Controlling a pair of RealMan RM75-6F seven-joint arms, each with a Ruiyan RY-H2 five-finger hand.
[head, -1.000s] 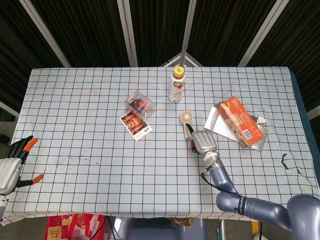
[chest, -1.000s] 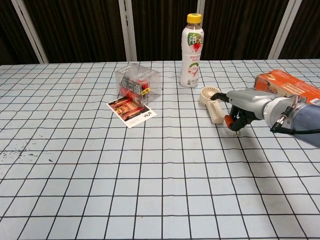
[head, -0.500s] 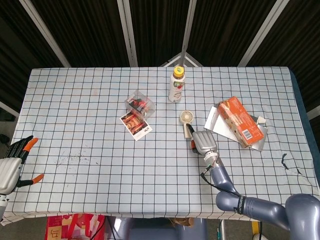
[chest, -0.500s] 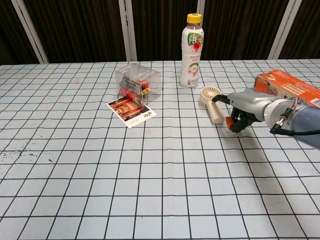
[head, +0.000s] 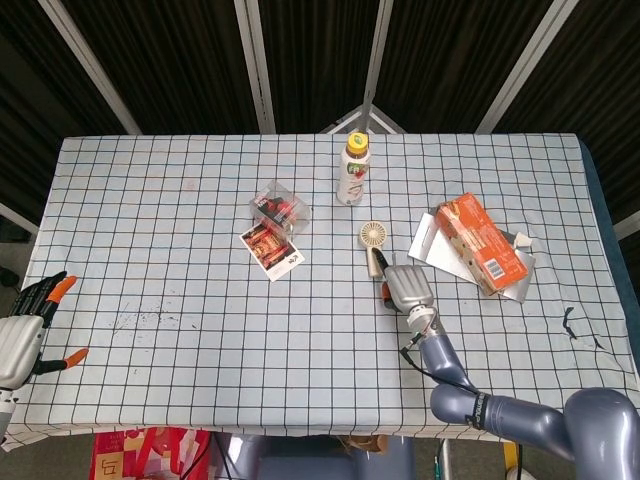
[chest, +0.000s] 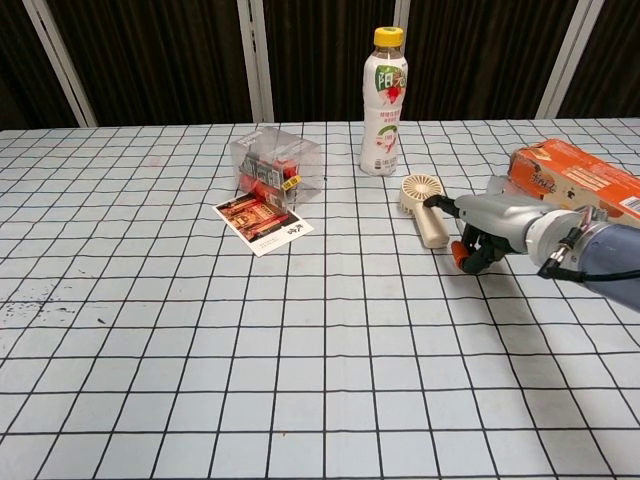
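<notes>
My right hand (head: 405, 287) (chest: 492, 228) rests low over the checked tablecloth, its fingers curled in and orange fingertips (chest: 461, 254) turned down. It holds nothing. A small cream hand-held fan (head: 373, 240) (chest: 421, 197) lies flat just to its left, the handle close to the hand; whether they touch I cannot tell. My left hand (head: 27, 328) hangs off the table's left front corner with its fingers spread and nothing in it; the chest view does not show it.
A yellow-capped drink bottle (head: 353, 170) (chest: 385, 100) stands behind the fan. A clear plastic box (head: 279, 206) (chest: 276, 164) and a picture card (head: 271, 250) (chest: 263, 222) lie to the left. An orange carton (head: 481, 243) (chest: 575, 180) on a silver sheet (head: 428, 238) lies to the right.
My right hand has come down a little, beside the fan's handle. The fan and my left hand have not moved.
</notes>
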